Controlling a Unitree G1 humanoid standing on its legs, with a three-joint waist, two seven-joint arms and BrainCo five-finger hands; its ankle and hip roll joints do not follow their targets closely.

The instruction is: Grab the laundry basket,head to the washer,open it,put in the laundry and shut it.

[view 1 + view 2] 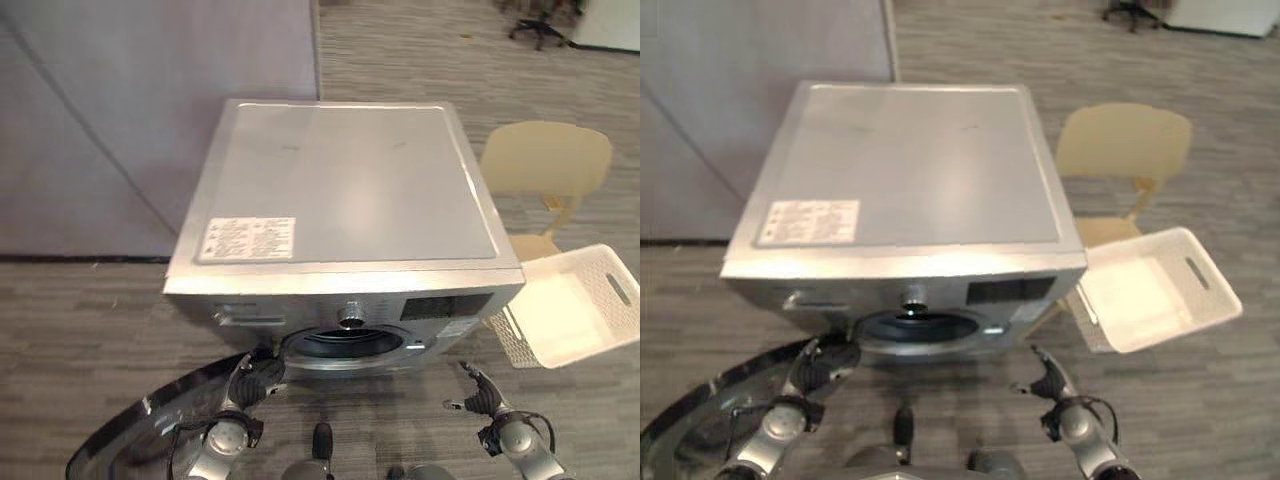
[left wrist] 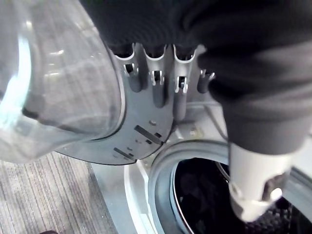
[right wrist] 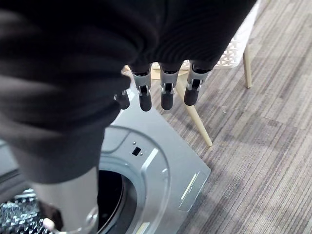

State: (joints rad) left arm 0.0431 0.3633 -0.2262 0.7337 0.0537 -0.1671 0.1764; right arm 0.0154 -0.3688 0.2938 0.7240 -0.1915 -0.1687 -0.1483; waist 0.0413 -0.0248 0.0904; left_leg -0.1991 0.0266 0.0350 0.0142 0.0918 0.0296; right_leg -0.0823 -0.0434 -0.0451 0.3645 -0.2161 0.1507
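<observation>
Fingers of the left hand are seen straight and relaxed in the left wrist view, spread against the inner metal ring of the open washer door; nothing is gripped by them. Past the fingertips the round drum opening is shown, with dark laundry dimly made out inside; its far part is cut off by the hand's cover and thumb.

Fingers of the right hand are seen in the right wrist view hanging straight and loose, with nothing held. Beneath them lies the grey front panel of the washer, and beyond them a chair leg and a corner of the white laundry basket, mostly hidden by the cover.

From the left eye view, both hands are placed low before the washer, the left one at the door's hinge side, the right one apart from the panel. The door is swung out toward the left hand, partly cut off at the frame edge. The basket is set tilted on a pale chair, well off to the right hand's outer side, its mouth turned upward and toward the washer.
</observation>
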